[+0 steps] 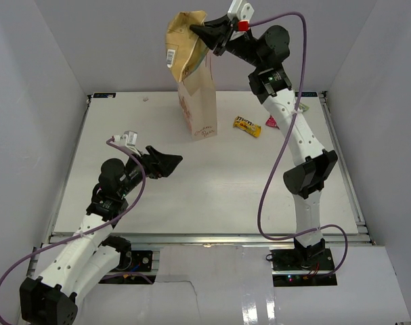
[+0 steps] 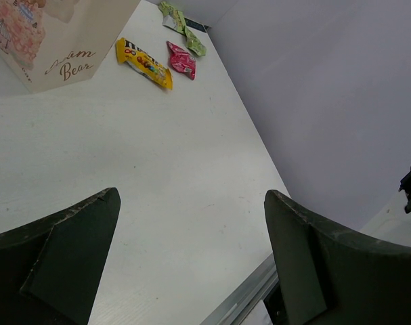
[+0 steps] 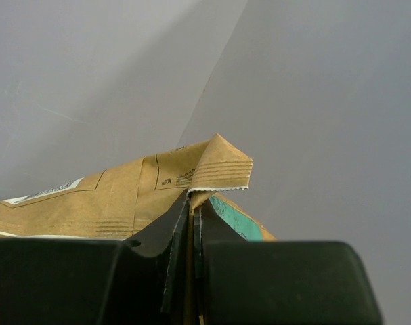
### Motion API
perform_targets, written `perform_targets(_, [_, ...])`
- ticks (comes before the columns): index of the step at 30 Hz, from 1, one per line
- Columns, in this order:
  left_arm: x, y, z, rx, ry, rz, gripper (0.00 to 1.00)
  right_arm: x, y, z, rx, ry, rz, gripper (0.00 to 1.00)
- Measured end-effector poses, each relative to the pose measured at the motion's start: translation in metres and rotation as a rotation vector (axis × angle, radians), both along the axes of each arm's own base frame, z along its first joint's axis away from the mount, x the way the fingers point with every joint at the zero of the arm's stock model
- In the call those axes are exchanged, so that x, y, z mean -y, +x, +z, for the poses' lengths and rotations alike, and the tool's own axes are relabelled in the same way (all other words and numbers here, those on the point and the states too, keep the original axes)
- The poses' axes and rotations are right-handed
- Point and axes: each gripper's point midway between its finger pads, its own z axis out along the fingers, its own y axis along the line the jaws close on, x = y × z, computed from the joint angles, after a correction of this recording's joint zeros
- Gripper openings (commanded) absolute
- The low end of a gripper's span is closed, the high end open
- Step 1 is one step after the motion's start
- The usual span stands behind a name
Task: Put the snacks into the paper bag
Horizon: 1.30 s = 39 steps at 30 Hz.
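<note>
My right gripper (image 1: 204, 32) is shut on the top edge of the large tan chip bag (image 1: 183, 47) and holds it high, right above the mouth of the cream paper bag (image 1: 200, 108). In the right wrist view the chip bag's (image 3: 131, 193) folded edge is pinched between my fingers (image 3: 175, 233). My left gripper (image 1: 171, 161) is open and empty above the table's left middle. A yellow candy packet (image 1: 247, 125) and a pink packet (image 1: 270, 122) lie right of the paper bag. The left wrist view shows the yellow (image 2: 145, 63), pink (image 2: 181, 59) and light green (image 2: 181, 26) packets beside the paper bag (image 2: 49, 34).
The white table (image 1: 212, 183) is walled by grey panels on the left, back and right. A metal rail (image 1: 205, 237) runs along the near edge. The right arm's purple cable (image 1: 276, 162) hangs in a loop over the right side.
</note>
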Motion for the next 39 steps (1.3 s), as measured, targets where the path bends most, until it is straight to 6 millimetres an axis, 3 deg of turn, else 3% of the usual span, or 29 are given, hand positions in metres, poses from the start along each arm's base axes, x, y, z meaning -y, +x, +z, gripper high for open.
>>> perform_targets(8, [0.000, -0.001, -0.002, -0.001, 0.000, -0.001, 0.98, 0.017, 0.000, 0.013, 0.037, 0.008, -0.033, 0.08])
perform_targets(15, [0.000, -0.001, -0.001, 0.002, -0.001, -0.002, 0.98, 0.022, 0.006, 0.011, 0.040, 0.002, -0.051, 0.08])
perform_targets(23, [0.000, -0.002, 0.000, 0.007, -0.003, -0.002, 0.98, 0.017, 0.018, -0.011, 0.043, -0.043, -0.067, 0.08])
perform_targets(28, [-0.001, -0.004, 0.002, 0.020, -0.008, -0.001, 0.98, 0.012, 0.025, -0.034, 0.015, -0.091, -0.058, 0.08])
perform_targets(39, [-0.001, -0.004, -0.001, 0.017, -0.006, -0.002, 0.98, -0.002, 0.022, -0.074, -0.074, -0.173, 0.029, 0.07])
